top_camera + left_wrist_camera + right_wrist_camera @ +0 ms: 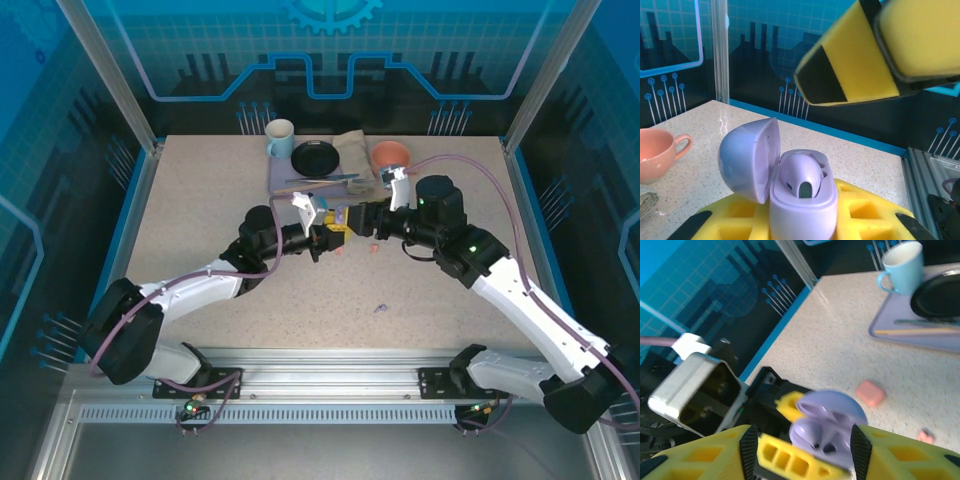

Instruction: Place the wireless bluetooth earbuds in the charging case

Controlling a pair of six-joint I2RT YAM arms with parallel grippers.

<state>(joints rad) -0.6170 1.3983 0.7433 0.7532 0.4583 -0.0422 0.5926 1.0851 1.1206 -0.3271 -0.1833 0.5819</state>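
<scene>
From above, my left gripper [323, 241] and right gripper [346, 221] meet mid-worktop [200, 220]. One lilac earbud [381, 308] lies loose well nearer me, tiny enough to skid away when pinched. Left wrist now: left jaws pinch the lilac charging case [802, 205], lid open, a lilac bud [801, 176] in its socket, maybe sitting proud, so a knock could pop it out. Right wrist: right jaws spread either side of that case, and a crooked pull-back could clip the lid. A salmon-pink case [870, 392] and pink bud [925, 436] lie beyond.
</scene>
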